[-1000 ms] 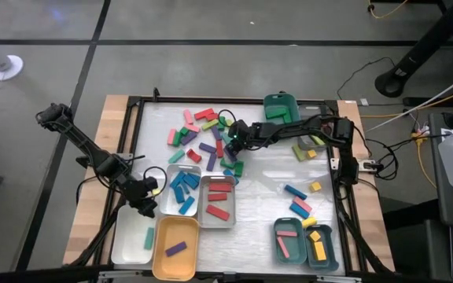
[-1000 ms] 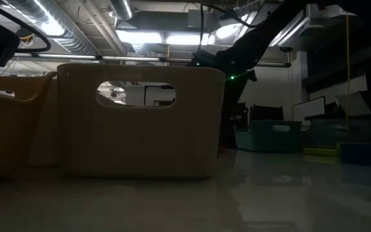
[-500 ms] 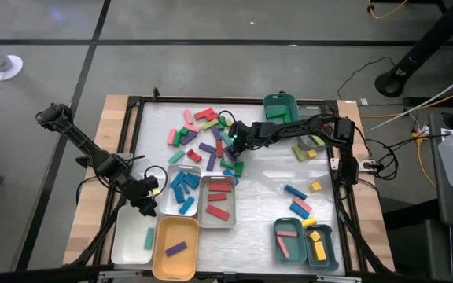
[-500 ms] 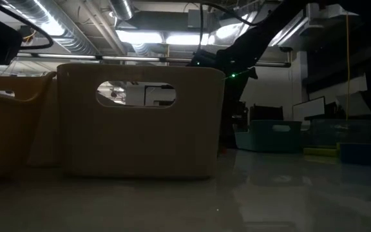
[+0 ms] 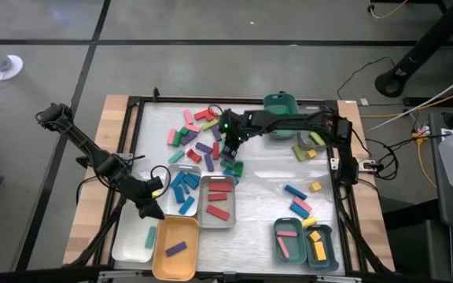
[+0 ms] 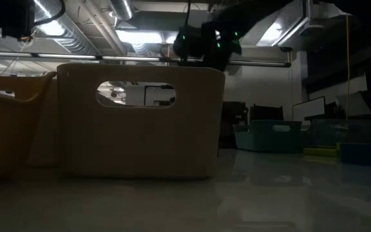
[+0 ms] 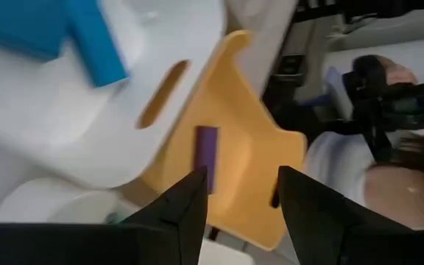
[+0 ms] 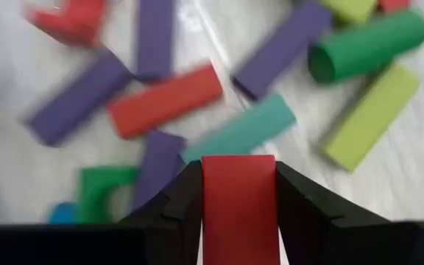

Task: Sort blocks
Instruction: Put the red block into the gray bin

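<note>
Right gripper (image 8: 239, 221) is clamped on a red block (image 8: 239, 210), lifted over the loose blocks (image 5: 203, 137) at 12 o'clock on the bench (image 5: 266, 196). I'd carry it high toward 6 o'clock to the grey tray (image 5: 219, 217) holding reds, then drop low so it lands flat. Left gripper (image 7: 238, 202), fingers apart and empty, hangs over the orange tray (image 7: 252, 165) at 7 o'clock.

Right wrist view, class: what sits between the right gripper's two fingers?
A red block fills the gap of the right gripper, clamped between both fingers, as the right wrist view shows.
</note>
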You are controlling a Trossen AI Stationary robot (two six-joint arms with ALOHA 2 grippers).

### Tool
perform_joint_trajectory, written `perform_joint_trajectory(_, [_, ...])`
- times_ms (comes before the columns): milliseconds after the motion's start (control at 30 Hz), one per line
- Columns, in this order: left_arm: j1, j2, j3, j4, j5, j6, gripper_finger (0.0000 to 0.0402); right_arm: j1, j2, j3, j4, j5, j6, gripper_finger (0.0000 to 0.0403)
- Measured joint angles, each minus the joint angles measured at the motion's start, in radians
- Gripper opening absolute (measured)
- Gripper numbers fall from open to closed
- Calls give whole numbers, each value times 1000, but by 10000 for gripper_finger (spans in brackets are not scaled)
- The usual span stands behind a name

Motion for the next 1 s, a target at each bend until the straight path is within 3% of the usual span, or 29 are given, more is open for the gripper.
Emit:
perform_joint_trajectory(233, [0, 0, 0, 65, -35, 141, 153, 8, -2, 185, -168, -240, -41, 133])
perform_joint_trajectory(367, [8, -2, 0, 60, -173, 288, 153, 38, -3, 213, -157, -425, -67, 132])
perform_joint_trajectory(467, [35, -2, 0, 60, -300, 391, 153, 89, -3, 213, -136, -504, -103, 133])
perform_joint_trajectory(700, [147, -2, 0, 60, -509, 480, 153, 240, -3, 213, -76, -415, -234, 136])
perform_joint_trajectory(867, [242, -2, 0, 59, -523, 580, 153, 334, -3, 213, -24, -269, -276, 137])
perform_joint_trajectory(1000, [308, -2, 0, 59, -523, 664, 153, 382, -3, 214, -24, -233, -277, 137])
